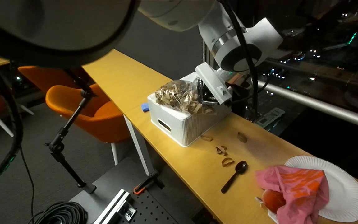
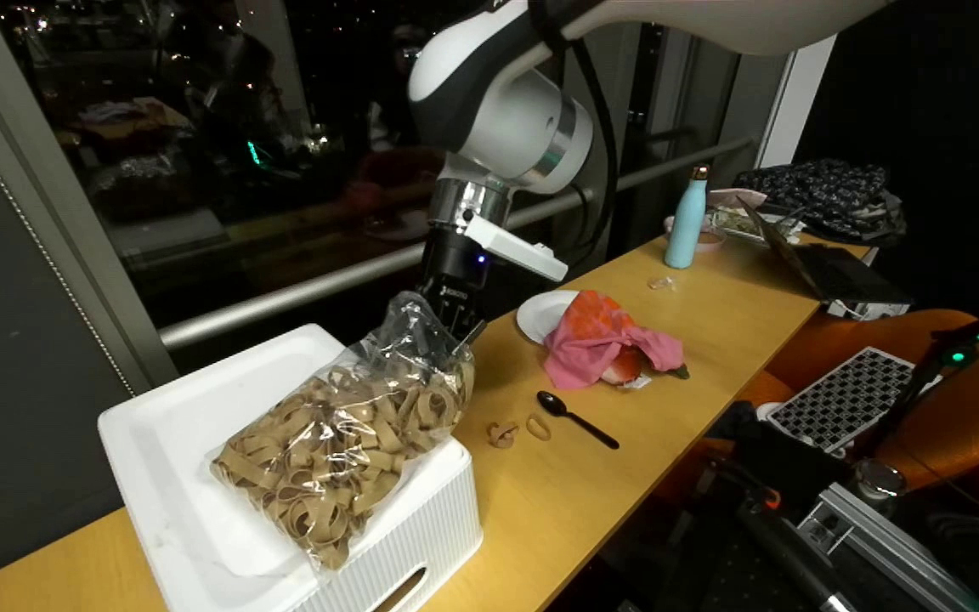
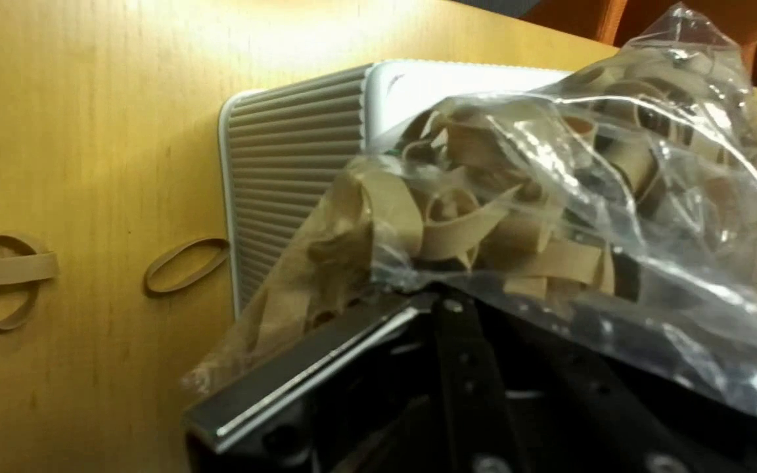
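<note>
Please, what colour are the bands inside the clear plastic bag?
The bands inside the bag are tan, a light brown; they show best in an exterior view.

Small white lettering (image 2: 454, 292) on side of my black gripper (image 3: 437, 299): I make out what looks like ROBOTIQ, letters tiny, blurred.

a yellow-toned wooden table (image 1: 197, 169) carries a white ribbed box (image 1: 199, 126), a small blue object (image 1: 145, 107) just beside it. loose tan bands (image 2: 503, 435) and a black spoon (image 1: 235, 176) lie near the box in both exterior views. a pink-and-orange cloth (image 1: 306, 183) drapes partly over a white plate (image 1: 348, 193) and partly onto the table, a round red item (image 1: 272, 200) showing beneath its edge. farther along, in an exterior view, a light-blue bottle (image 2: 687, 225) stands upright near an open laptop (image 2: 851, 272).
</note>
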`<state>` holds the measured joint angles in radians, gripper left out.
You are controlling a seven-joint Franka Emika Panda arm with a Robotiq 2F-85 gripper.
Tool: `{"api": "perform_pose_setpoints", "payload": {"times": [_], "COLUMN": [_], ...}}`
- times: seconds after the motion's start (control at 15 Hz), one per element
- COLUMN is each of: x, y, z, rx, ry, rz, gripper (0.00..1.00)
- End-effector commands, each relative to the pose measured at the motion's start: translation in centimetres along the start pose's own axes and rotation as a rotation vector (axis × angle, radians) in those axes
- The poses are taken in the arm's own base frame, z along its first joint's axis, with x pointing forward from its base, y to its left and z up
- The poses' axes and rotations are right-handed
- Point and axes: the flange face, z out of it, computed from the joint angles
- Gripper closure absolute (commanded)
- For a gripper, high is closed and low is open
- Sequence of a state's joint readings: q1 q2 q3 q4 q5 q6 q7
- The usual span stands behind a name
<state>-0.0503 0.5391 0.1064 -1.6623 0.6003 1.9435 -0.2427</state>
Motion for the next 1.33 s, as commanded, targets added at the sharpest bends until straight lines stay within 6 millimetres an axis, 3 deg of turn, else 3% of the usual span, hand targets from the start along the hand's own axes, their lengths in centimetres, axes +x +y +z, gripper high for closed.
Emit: {"api": "perform_pose_setpoints", "payload": {"times": [0.0,0.2,0.27,0.47,0.53,0.6,0.8,1.27], "x": [0.7,0.8,0.9,1.1,1.1,1.1,1.0,0.3], "y": [-3.2,-4.1,-4.1,-4.1,-4.2,-4.2,-4.5,-3.6], "z": [0.9,1.2,1.2,1.3,1.4,1.5,1.1,0.0], "rx": [-0.002,0.001,0.004,0.007,0.008,0.008,0.009,-0.028], "ry": [-0.033,-0.036,-0.035,-0.034,-0.034,-0.034,-0.029,-0.053], "rz": [-0.034,-0.05,-0.05,-0.05,-0.052,-0.053,-0.058,-0.029], "gripper": [0.99,0.99,0.71,0.56,0.64,0.87,0.99,0.99]}}
